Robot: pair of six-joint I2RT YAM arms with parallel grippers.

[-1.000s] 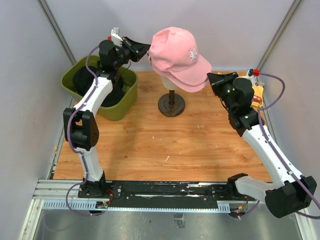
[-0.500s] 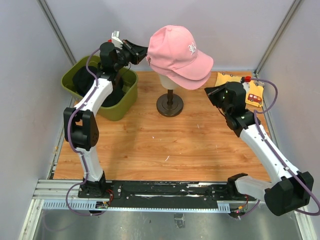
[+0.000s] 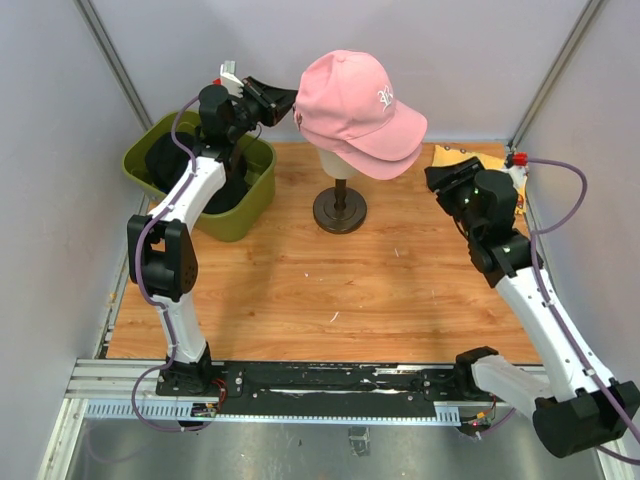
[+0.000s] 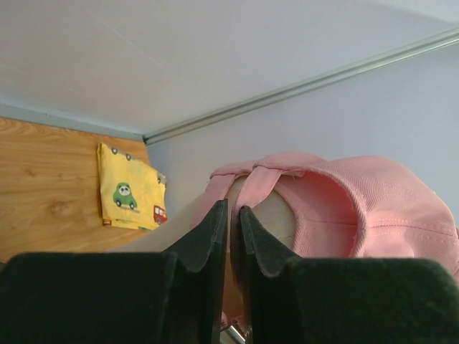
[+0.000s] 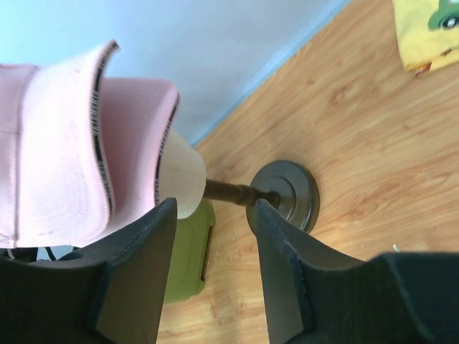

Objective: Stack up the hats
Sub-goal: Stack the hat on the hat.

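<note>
A pink hat (image 3: 355, 105) with a white logo sits on the cream mannequin head (image 3: 337, 161), brim pointing right. My left gripper (image 3: 280, 101) is at the hat's back edge. In the left wrist view its jaws (image 4: 233, 208) are pressed almost together with the pink back strap (image 4: 251, 188) running between them. My right gripper (image 3: 440, 178) is open and empty, to the right of the brim and below it, apart from it. In the right wrist view (image 5: 215, 208) the hat (image 5: 50, 165) is at the upper left. Dark hats (image 3: 165, 160) lie in the bin.
An olive-green bin (image 3: 255, 205) stands at the back left under my left arm. The head's dark stand (image 3: 340, 210) is at centre back. A yellow cloth with cars (image 3: 455, 157) lies at the back right. Grey walls close three sides.
My right gripper has drawn back from the brim toward the right. The pink hat shifted slightly on the head a second ago. The left gripper has barely moved.
</note>
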